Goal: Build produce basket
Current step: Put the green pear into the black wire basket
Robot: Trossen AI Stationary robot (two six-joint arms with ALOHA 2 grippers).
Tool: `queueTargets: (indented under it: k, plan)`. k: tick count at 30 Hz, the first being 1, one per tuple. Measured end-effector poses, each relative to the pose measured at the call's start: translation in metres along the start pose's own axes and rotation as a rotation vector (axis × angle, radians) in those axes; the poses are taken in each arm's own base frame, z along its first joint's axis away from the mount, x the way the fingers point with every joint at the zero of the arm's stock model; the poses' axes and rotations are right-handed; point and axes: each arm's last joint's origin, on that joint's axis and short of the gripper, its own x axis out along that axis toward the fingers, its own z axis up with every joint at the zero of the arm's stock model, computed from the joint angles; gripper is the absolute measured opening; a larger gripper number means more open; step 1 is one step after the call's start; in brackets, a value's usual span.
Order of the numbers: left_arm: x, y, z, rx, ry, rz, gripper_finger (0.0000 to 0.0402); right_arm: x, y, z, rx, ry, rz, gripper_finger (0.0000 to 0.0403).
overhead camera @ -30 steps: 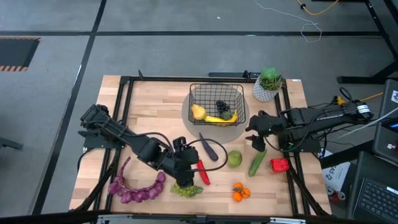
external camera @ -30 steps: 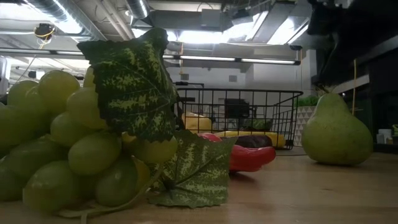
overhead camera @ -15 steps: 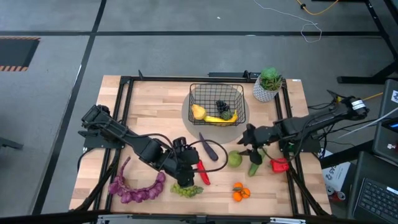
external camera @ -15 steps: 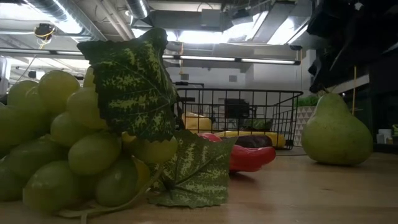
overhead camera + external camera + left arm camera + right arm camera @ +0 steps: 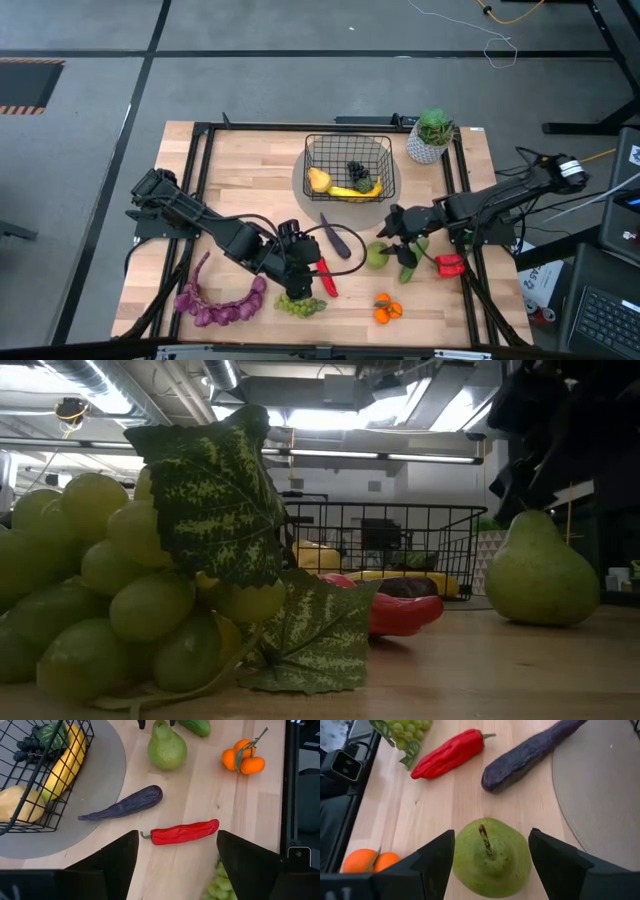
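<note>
The black wire basket [image 5: 348, 165] stands on a grey round mat [image 5: 303, 188] and holds a banana [image 5: 355, 190], a yellow fruit and dark grapes. A green pear [image 5: 490, 852] stands upright on the table. My right gripper [image 5: 491, 832] hangs open just over the pear [image 5: 377, 255], one finger to each side of its top, apart from it in the low view. My left gripper [image 5: 176, 835] is open above the red chili [image 5: 182, 832]. An eggplant [image 5: 337, 240], a cucumber [image 5: 410, 262], oranges [image 5: 387, 310], green grapes [image 5: 300, 306] and a string of purple onions [image 5: 220, 305] lie on the wood.
A potted plant [image 5: 430, 135] stands at the far right corner. A small red object [image 5: 449, 265] lies by the right rail. Black frame rails [image 5: 195, 200] run along the table's sides. Bare wood lies at the far left of the table.
My right gripper has come down and toward the table's left and near edge, tipping its fingers downward, until it stands over the green pear. The pear and the other produce have stayed where they were.
</note>
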Motion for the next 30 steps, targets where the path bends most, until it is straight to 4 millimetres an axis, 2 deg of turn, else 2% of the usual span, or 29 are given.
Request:
queueTargets:
  k: [6, 17, 30]
  plan:
    - [0.0000, 0.0000, 0.0000, 0.002, 0.000, 0.000, 0.0264, 0.0065, -0.0005, -0.0007, 0.001, 0.012, -0.003, 0.0255]
    - [0.0000, 0.0001, -0.0001, 0.045, 0.000, 0.001, 0.0264, 0.0065, -0.0003, -0.0003, 0.023, 0.008, -0.001, 0.0249]
    - [0.0000, 0.0001, 0.0000, 0.044, 0.000, 0.001, 0.0264, 0.0064, -0.0003, -0.0002, 0.030, 0.006, -0.002, 0.0105]
